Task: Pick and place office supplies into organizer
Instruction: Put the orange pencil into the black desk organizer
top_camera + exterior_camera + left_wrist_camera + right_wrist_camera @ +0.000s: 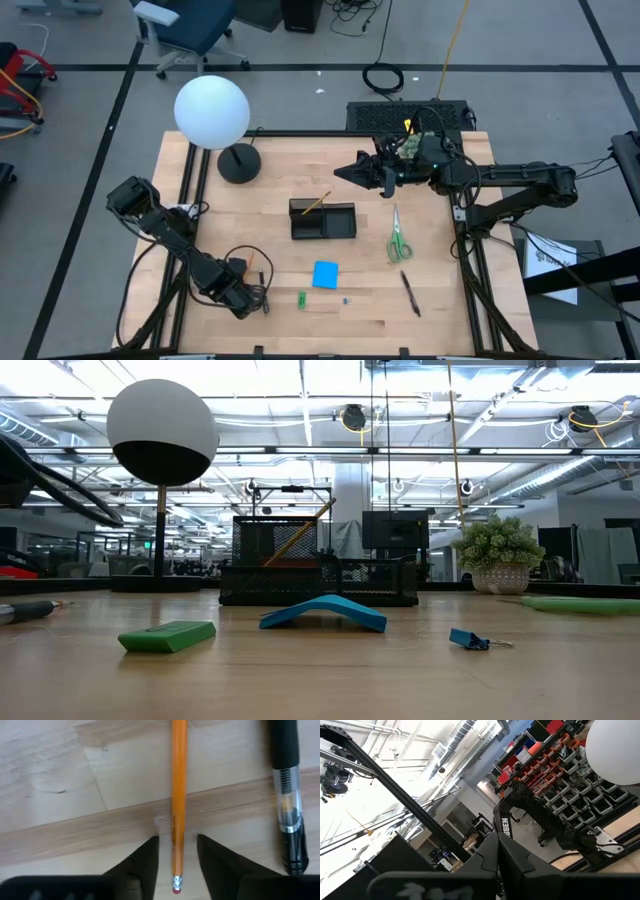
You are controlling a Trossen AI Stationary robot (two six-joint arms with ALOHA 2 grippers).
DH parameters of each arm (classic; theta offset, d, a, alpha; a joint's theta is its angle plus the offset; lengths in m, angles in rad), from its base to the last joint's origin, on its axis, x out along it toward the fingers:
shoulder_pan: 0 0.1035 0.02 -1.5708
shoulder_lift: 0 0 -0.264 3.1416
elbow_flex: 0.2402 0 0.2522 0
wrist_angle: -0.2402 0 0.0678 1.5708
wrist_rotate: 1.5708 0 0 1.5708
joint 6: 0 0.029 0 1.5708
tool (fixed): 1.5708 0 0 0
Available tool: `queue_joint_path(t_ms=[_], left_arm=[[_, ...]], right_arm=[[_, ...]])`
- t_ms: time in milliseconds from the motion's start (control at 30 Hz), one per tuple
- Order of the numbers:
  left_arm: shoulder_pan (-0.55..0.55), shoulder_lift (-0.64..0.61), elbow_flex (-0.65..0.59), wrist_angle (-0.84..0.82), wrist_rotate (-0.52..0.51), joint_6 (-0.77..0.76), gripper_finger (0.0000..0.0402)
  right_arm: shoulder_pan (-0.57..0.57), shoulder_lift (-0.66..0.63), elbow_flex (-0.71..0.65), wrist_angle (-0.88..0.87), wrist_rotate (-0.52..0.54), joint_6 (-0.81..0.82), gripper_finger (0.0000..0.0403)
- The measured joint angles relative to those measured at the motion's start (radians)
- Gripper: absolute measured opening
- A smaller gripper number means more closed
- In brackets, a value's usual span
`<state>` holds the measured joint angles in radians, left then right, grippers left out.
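Observation:
My left gripper (178, 840) is open and low over the table's near left part (243, 296). Its fingers stand on either side of an orange pencil (179, 785) near the eraser end, without touching it. The pencil lies flat on the table with a black pen (288, 795) beside it. The black organizer (323, 220) sits mid-table, and a pencil (300, 532) leans in its tall compartment. My right gripper (352, 172) is shut and hovers high, beyond the organizer. On the table lie green-handled scissors (398, 238), a blue note pad (325, 274), a green piece (301, 299) and another black pen (410, 293).
A lamp with a round black base (238, 162) and a white globe (212, 112) stands at the far left. A potted plant (497, 555) sits at the far right. A small blue clip (470, 639) lies near the note pad. Black rails run along the table's left and right edges.

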<state>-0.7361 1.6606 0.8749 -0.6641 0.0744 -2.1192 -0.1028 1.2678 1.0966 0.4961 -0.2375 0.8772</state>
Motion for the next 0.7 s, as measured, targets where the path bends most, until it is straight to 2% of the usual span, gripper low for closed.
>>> queue_joint_path(t_ms=[233, 367, 700], left_arm=[[0.000, 0.000, -0.001, -0.006, 0.005, 0.019, 0.0044], [0.000, 0.000, 0.000, -0.003, 0.003, 0.029, 0.0010], [0.000, 0.001, 0.000, 0.001, -0.001, 0.044, 0.0006]], right_arm=[[0.000, 0.000, 0.000, 0.000, 0.000, 0.000, 0.0000], [0.000, 0.000, 0.000, 0.000, 0.000, 0.000, 0.0000], [0.000, 0.000, 0.000, 0.000, 0.000, 0.000, 0.0000]])
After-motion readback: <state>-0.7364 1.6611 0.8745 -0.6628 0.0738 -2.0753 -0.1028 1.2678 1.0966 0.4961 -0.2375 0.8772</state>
